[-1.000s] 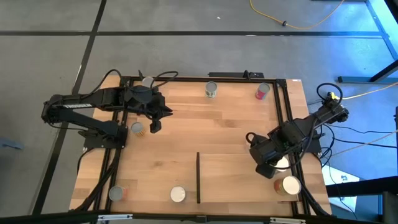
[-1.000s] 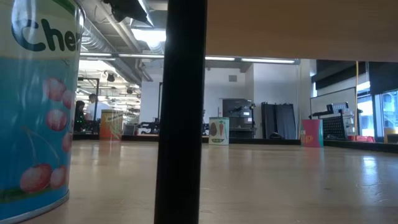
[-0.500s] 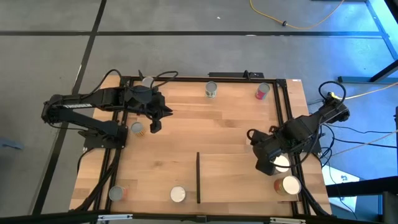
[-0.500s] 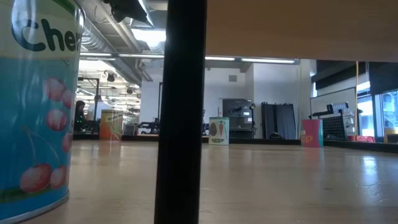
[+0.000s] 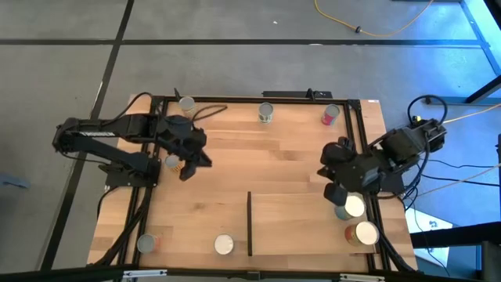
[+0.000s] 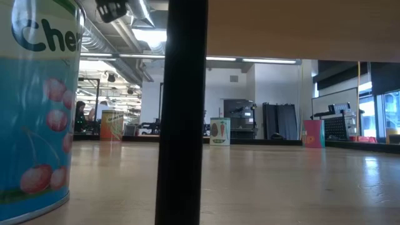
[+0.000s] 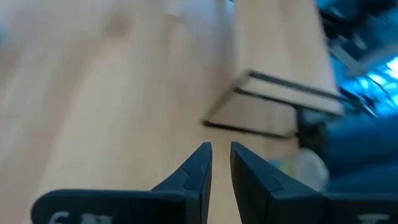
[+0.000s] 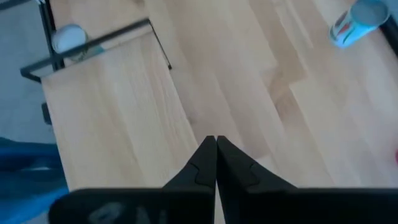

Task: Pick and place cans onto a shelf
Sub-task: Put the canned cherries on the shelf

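Hovering over the table's left side, the left gripper (image 5: 188,169) sits just beside a can (image 5: 172,161) w/ silver top and orange label; fingers (image 7: 193,171) a narrow gap apart, nothing between them, not touching the can. Right gripper (image 5: 335,192) hangs at the right edge, fingers (image 8: 205,163) pressed together, empty. Just below it in the high view stand two cans on the shelf (image 5: 297,223): white-topped can (image 5: 351,207) near the gripper, golden-topped can (image 5: 363,233) just beside that one, toward the front right corner.

Other cans, all well apart from both grippers: green-label can (image 5: 266,113) and pink-red can (image 5: 330,115) along the far edge, one more can (image 5: 186,103) at the far left corner, silver-topped can (image 5: 146,243) at front left, white-topped can (image 5: 224,244) at front, just left of the shelf's black strip (image 5: 250,223).

Writing: low view shows a big blue can (image 6: 37,106) up close w/ cherries pictured and letters "Che" readable, rest cut off. Green-label can far off shows a carrot-like picture; text too small to read. Pink one: unreadable.
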Available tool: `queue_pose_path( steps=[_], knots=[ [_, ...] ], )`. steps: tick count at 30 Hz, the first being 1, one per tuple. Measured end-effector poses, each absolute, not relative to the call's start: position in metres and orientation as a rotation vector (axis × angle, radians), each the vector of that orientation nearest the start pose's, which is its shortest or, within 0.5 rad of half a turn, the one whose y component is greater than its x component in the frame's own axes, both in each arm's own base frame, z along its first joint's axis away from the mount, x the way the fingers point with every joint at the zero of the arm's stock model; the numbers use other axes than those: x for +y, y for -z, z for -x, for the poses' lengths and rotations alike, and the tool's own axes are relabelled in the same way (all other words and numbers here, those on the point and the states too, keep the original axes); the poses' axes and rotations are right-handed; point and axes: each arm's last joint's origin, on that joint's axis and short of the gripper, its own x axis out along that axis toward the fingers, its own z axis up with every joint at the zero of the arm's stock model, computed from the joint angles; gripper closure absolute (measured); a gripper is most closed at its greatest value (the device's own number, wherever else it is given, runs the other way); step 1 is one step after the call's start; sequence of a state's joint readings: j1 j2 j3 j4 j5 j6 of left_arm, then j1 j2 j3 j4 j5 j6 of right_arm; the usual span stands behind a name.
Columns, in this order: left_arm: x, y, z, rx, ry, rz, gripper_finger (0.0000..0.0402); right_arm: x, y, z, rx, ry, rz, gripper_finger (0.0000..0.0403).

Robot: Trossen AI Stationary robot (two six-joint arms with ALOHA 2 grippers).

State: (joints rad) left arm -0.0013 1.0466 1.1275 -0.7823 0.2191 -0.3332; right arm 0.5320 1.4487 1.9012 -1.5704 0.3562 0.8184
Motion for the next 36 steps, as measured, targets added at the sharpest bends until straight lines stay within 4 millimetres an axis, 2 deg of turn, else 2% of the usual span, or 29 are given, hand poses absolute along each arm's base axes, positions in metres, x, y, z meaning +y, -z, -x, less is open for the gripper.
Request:
queue_pose_path(
  steps=[7,10,18,22,29,36],
  knots=[
    [-0.036,-0.352,-0.199,0.735,0.242,0.352,0.0373,0.102,-0.453,-0.195,0.937,0.239,-0.262,0.0397],
    [-0.045,-0.353,-0.198,0.737,0.252,0.395,0.0378,0.102,-0.454,-0.194,0.932,0.231,-0.254,0.0397],
    [-0.066,-0.346,-0.201,0.799,0.279,0.435,0.0343,0.102,-0.455,-0.194,0.930,0.234,-0.258,0.0397],
    [-0.078,-0.338,-0.208,0.847,0.302,0.426,0.0329,0.102,-0.455,-0.194,0.930,0.235,-0.260,0.0397],
    [-0.107,-0.322,-0.221,0.887,0.374,0.296,0.0330,0.102,-0.455,-0.194,0.934,0.215,-0.220,0.0397],
    [-0.137,-0.312,-0.237,0.775,0.305,0.220,0.0331,0.102,-0.455,-0.194,0.939,0.179,-0.153,0.0397]
  ],
)
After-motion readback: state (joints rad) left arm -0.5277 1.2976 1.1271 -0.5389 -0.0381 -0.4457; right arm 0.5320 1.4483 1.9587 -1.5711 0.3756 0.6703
